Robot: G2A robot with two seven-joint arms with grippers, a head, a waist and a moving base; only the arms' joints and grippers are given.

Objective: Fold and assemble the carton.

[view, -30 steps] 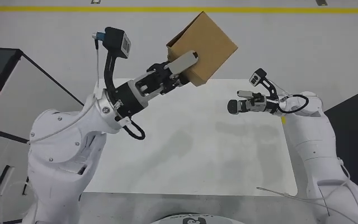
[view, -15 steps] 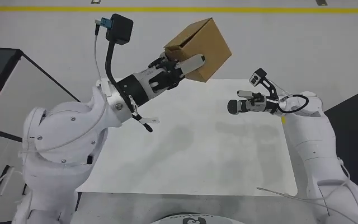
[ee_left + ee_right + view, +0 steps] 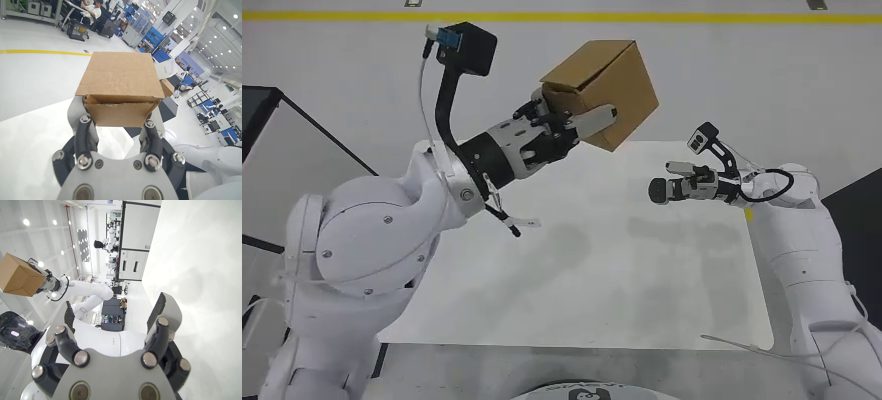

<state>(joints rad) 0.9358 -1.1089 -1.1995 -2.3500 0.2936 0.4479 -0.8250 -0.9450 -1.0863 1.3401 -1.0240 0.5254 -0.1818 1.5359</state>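
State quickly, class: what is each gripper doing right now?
Left gripper: shut on the carton.
Right gripper: open, holding nothing.

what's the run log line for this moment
left gripper: shut on carton, raised off table | right gripper: open, empty, above table

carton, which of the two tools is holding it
The left tool: it is shut on the carton, while the right tool is open and empty.
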